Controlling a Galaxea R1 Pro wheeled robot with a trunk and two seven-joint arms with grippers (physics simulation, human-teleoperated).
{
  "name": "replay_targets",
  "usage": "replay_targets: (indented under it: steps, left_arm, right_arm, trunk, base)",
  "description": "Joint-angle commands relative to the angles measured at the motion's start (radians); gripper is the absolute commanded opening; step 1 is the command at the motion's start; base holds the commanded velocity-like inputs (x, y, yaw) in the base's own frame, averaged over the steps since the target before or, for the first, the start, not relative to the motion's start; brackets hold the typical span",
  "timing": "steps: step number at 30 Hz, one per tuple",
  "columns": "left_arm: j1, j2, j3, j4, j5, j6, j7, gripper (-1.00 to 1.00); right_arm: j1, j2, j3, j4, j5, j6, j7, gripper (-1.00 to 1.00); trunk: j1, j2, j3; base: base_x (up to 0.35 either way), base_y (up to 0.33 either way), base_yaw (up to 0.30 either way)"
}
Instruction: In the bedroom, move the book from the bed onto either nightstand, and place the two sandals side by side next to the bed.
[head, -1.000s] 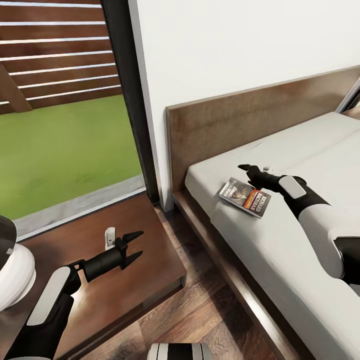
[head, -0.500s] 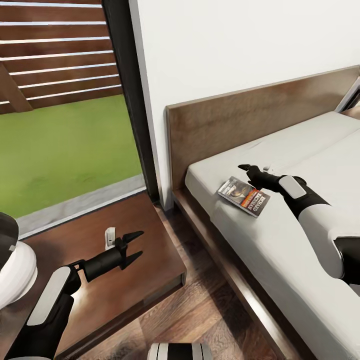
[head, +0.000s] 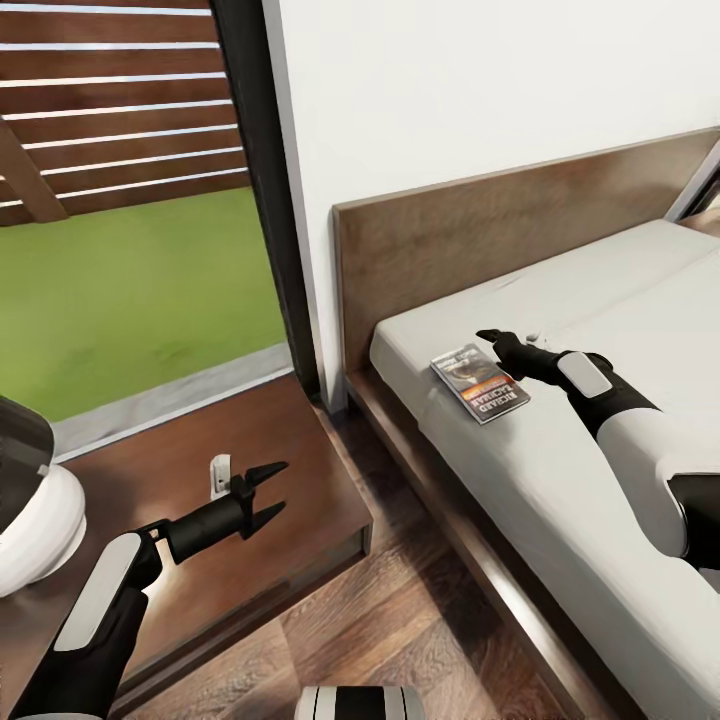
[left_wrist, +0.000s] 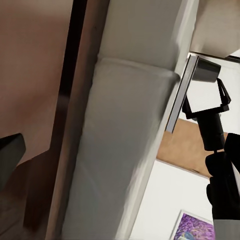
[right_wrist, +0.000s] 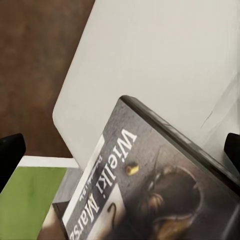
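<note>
**Book not yet off the bed**

The book (head: 480, 384) lies flat on the bed (head: 560, 470), near the headboard; the nightstand (head: 250, 480), at its 8 o'clock, awaits it. Right gripper (head: 497, 343) hovers spread at its 2 o'clock edge, grasping nothing. Left gripper (head: 262, 492) spread, empty, over the nightstand.

Both arms are white-shelled with black joints, grey wrist pads and pointed black two-fingered tools.

book (head: 480, 383): dark-covered paperback, flat, skewed, near mattress corner | bed (head: 600, 300): dark wood frame, off-white mattress | nightstand (head: 300, 470): glossy brown, beside bed
</note>
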Motion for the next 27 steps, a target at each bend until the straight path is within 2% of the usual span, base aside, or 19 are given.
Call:
replay_targets:
  steps: [1,27]
  left_arm:
    - [-0.001,0.000,0.001,-0.001,0.011,0.004,0.010,1.00]
    - [0.000,0.000,0.001,0.001,0.010,0.004,0.011,1.00]
  right_arm:
    - [-0.001,-0.001,0.008,0.000,-0.004,0.000,0.002,1.00]
    - [-0.001,-0.002,0.007,0.000,-0.004,0.000,0.002,1.00]
  trunk:
    - [0.000,0.000,-0.001]
    - [0.000,0.000,-0.001]
  base:
    - [-0.026,0.000,0.000]
    - [-0.004,0.000,0.000]
